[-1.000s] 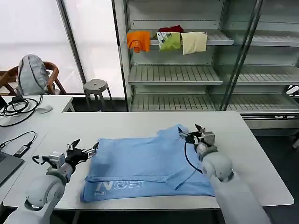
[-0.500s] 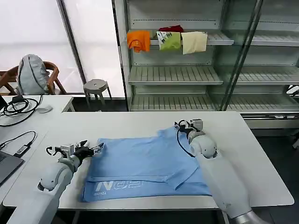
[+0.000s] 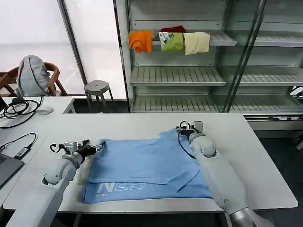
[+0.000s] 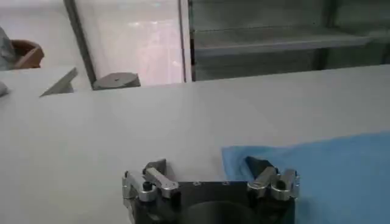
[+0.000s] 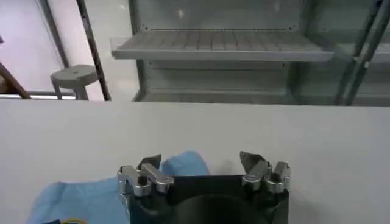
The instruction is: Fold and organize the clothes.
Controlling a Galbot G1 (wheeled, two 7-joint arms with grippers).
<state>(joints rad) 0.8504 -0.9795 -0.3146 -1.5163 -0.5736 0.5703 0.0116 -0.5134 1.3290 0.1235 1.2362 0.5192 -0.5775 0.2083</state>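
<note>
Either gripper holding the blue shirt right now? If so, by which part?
Nothing is held. The left gripper is open at the T-shirt far-left corner; the right gripper is open at its far-right corner. No cloth sits between the fingers.

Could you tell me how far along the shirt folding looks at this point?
Partly done: the blue T-shirt lies on the white table with one side folded over. In hand: the open left hand and open right hand sit at its far corners, gripping nothing. Left: further folds and putting it away.
</note>
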